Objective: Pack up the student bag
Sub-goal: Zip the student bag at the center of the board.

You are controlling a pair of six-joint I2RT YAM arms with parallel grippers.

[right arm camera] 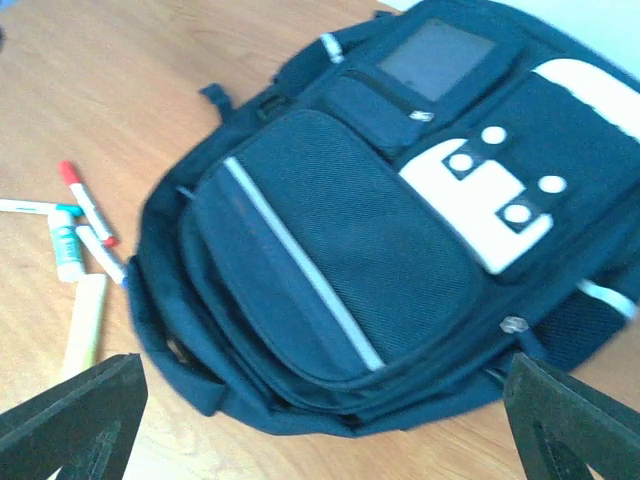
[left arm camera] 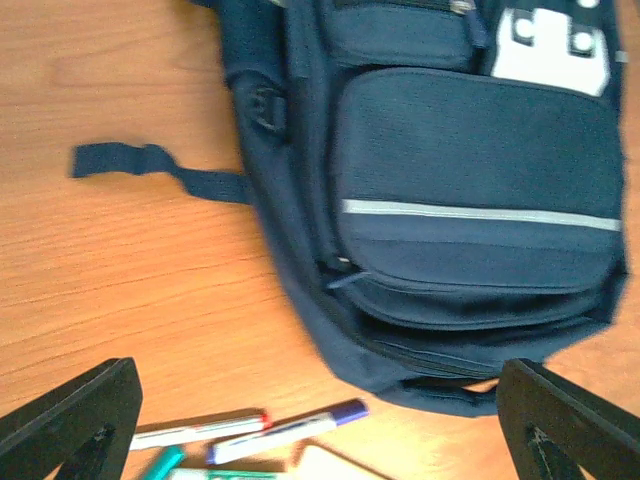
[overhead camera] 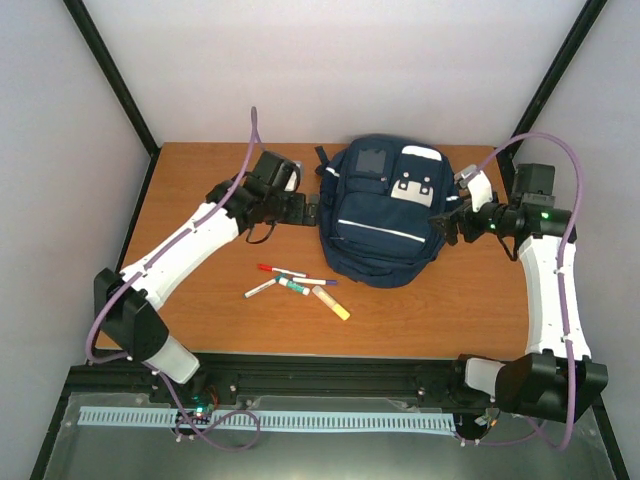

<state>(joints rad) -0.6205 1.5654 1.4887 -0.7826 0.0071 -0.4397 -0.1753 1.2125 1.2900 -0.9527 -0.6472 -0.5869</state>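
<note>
The student bag [overhead camera: 385, 215], navy with white stripes and patches, lies flat on the wooden table, front pockets up. My left gripper [overhead camera: 312, 212] hovers at its left side, jaws wide open and holding nothing. At the bag's right side my right gripper [overhead camera: 445, 222] is also open and empty. In the left wrist view the bag [left arm camera: 470, 180] fills the upper right, with the left gripper [left arm camera: 315, 400] spread above the bag's lower edge and the pens. The right wrist view has the bag [right arm camera: 350, 230] between the right gripper's [right arm camera: 322, 410] fingers.
Loose items lie in front of the bag: a red-capped marker [overhead camera: 280, 270], a purple-capped marker [overhead camera: 315, 281], a green-capped one [overhead camera: 293, 287], a white pen [overhead camera: 260, 288] and a yellow highlighter [overhead camera: 331, 302]. A dark strap [left arm camera: 150, 165] trails left of the bag.
</note>
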